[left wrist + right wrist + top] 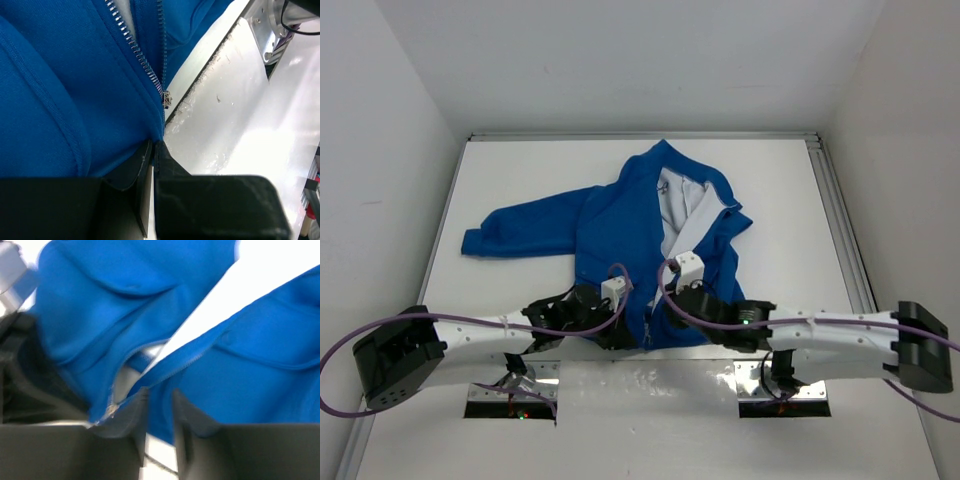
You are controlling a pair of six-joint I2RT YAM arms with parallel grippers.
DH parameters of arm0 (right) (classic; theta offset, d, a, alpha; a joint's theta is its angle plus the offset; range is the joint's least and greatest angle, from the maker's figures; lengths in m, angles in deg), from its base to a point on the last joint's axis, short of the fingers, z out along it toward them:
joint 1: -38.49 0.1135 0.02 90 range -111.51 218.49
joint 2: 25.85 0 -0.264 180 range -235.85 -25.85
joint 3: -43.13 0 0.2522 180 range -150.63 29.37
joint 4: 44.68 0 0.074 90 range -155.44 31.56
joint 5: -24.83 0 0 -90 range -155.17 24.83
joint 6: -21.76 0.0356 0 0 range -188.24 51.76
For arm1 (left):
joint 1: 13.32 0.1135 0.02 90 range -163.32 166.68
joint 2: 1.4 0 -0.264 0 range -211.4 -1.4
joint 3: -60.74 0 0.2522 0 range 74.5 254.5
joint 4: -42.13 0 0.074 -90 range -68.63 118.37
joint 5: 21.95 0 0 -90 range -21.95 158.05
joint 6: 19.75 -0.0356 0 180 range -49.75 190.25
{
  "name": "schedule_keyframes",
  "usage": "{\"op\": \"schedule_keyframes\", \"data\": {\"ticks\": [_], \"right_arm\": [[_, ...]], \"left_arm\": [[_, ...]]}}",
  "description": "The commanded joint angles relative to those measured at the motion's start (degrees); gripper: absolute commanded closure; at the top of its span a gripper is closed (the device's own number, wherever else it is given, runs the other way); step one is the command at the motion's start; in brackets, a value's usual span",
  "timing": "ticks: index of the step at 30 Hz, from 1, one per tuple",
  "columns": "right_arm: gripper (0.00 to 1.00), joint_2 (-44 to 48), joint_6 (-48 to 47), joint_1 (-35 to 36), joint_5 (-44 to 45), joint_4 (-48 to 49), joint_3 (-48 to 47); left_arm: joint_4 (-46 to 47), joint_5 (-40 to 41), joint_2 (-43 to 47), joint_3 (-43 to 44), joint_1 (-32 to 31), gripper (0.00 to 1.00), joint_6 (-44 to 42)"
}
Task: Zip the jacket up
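Note:
The blue jacket (pixel 620 225) lies flat on the white table, collar at the far side, white lining (pixel 682 205) showing where the front gapes, one sleeve stretched left. In the left wrist view my left gripper (pixel 154 147) is shut on the jacket's (pixel 65 90) bottom hem right under the zipper; the small metal zipper pull (pixel 166 99) sits just above it, teeth parting beyond. My right gripper (pixel 160 396) stands slightly open, with the jacket's (pixel 250 365) zipper edge beyond its fingertips and the zipper pull (pixel 111 410) just left of them. Seen from above, the left gripper (pixel 632 335) is at the hem and the right gripper (pixel 660 300) farther up, over the jacket's front.
White walls enclose the table on three sides. An aluminium rail (pixel 832 220) runs along its right edge. Metal base plates (pixel 510 395) lie at the near edge by the arm mounts, and purple cables loop over both arms.

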Motion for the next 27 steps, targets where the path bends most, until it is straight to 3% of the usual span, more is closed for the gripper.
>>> {"op": "schedule_keyframes", "data": {"ticks": [1,2,5,6,7,8,10,12,21,27], "right_arm": [[0.72,6.7,3.2,0.0,-10.0,7.7,7.2],[0.65,8.9,4.1,0.0,-15.5,13.7,9.6],[0.60,10.3,4.3,0.0,-20.2,23.7,16.5],[0.68,10.4,4.0,0.0,-22.1,26.6,18.1],[0.86,10.1,3.2,0.0,-23.2,33.3,21.9],[0.92,9.7,2.4,-0.1,-23.4,36.2,23.4],[1.00,8.2,-0.9,-0.2,-24.3,41.1,25.5],[1.00,5.4,-2.8,-0.5,-25.0,41.7,25.2],[0.58,-2.5,-6.9,-8.1,-40.3,53.7,26.7],[0.49,-8.9,-8.6,-8.6,-42.1,54.1,23.3]], "left_arm": [[2.6,-0.7,0.6,-0.3,-0.8,1.00,1.8],[2.6,-0.6,0.7,-0.2,-0.7,1.00,2.0],[2.7,0.6,1.0,-0.6,-0.8,1.00,2.3],[2.4,1.3,1.0,-0.6,-0.8,1.00,2.4],[1.6,2.2,1.0,-0.3,-0.8,1.00,2.9],[1.1,2.5,1.0,-0.1,-0.8,1.00,3.0],[0.1,4.0,1.6,-0.5,-0.8,1.00,3.5],[-0.6,5.1,2.1,-0.8,-0.8,1.00,4.3],[-2.9,7.3,3.7,-1.3,-0.8,1.00,5.3],[-3.4,7.4,4.1,-1.3,-0.8,1.00,5.3]]}}
